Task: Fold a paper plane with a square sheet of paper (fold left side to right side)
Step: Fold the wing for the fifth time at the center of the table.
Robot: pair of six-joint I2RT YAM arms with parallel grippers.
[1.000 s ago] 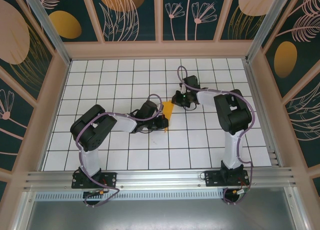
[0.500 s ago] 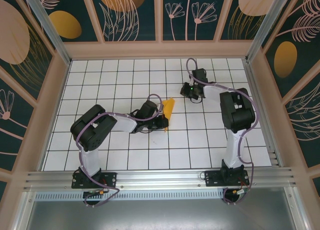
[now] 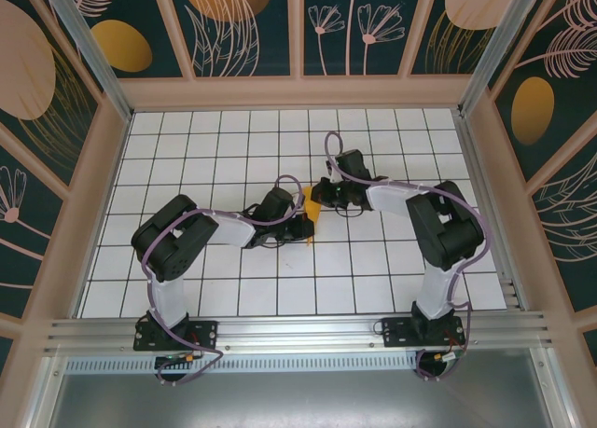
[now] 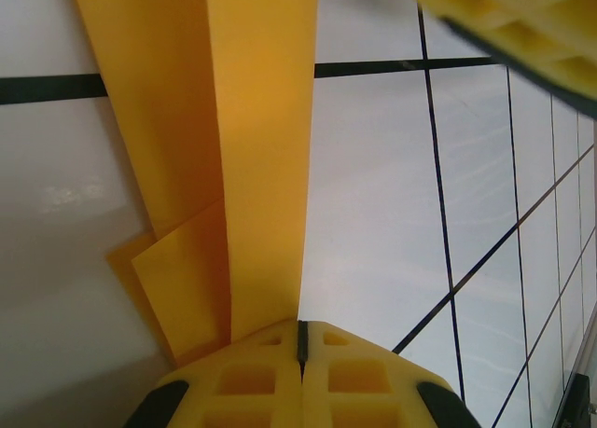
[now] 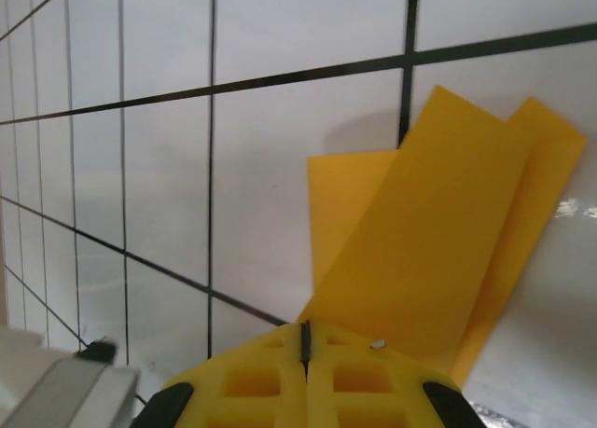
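The orange-yellow sheet of paper lies near the middle of the table, folded into a narrow strip of overlapping layers. In the left wrist view the paper shows one long flap standing up over flatter layers. My left gripper is shut, and its tips touch the paper's near end. My right gripper is shut at the paper's far end. In the right wrist view the right gripper sits against the edge of the paper. Its yellow fingers reach into the left wrist view's top right corner.
The white gridded table is boxed in by wooden rims on the left, back and right. A metal rail carrying both arm bases runs along the near edge.
The right gripper swung away toward the back right, then came back to the paper's far end. The left arm and the paper stayed nearly still.
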